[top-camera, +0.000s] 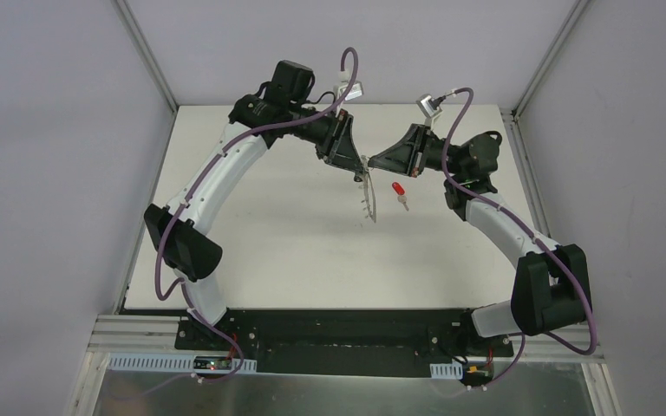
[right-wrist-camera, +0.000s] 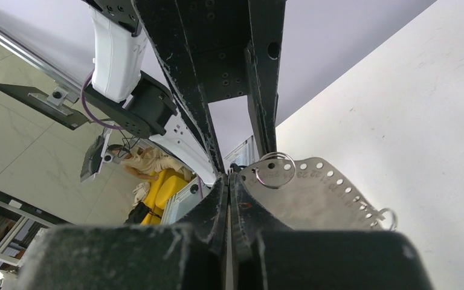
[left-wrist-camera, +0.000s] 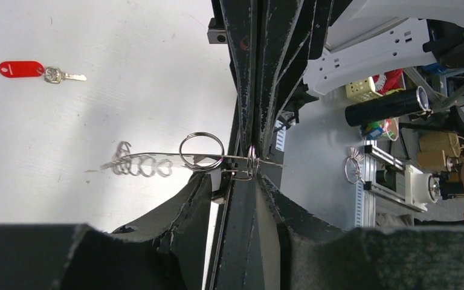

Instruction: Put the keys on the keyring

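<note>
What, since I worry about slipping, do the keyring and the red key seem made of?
The keyring: probably thin sheet metal, dull grey, with punched holes. The red key: smooth bright red head, likely plastic; shiny silver blade, likely metal.

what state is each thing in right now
grey oval metal keyring with wire loops: gripped at one end, no key visible on it
small metal key with red plastic head: lying loose on the white table
left gripper: open
right gripper: shut on the keyring
</note>
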Controlling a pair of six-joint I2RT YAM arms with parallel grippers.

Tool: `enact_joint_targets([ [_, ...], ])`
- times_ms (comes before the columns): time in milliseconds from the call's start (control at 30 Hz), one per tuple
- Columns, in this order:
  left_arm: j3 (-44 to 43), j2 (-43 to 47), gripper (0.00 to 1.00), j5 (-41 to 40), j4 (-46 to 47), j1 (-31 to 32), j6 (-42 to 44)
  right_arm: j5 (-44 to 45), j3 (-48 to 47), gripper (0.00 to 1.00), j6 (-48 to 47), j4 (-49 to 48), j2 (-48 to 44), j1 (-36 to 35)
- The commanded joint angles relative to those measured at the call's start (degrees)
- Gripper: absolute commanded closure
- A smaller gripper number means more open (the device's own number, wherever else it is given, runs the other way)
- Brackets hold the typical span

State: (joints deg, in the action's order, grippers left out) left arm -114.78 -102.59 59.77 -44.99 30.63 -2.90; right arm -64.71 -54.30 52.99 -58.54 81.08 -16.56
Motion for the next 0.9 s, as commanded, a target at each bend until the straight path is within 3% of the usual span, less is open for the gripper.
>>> enact_joint_targets([
  [0,0.9,3.1,0.66,3.1,4.1,-0.6,-2.0,0.0,-0.4,1.00,0.8,-4.9,-1.1,0.3],
  [200,4.1,3.9,0.69,5.6,9.5,-0.6,-6.6,0.3,-0.5,1.00,0.8,-4.9,-1.0,0.5],
  [867,10.0,4.6,0.90,9.1,22.3,-0.6,-17.6,0.7,0.6,1.00,-2.2,-2.9,-0.7,0.7],
])
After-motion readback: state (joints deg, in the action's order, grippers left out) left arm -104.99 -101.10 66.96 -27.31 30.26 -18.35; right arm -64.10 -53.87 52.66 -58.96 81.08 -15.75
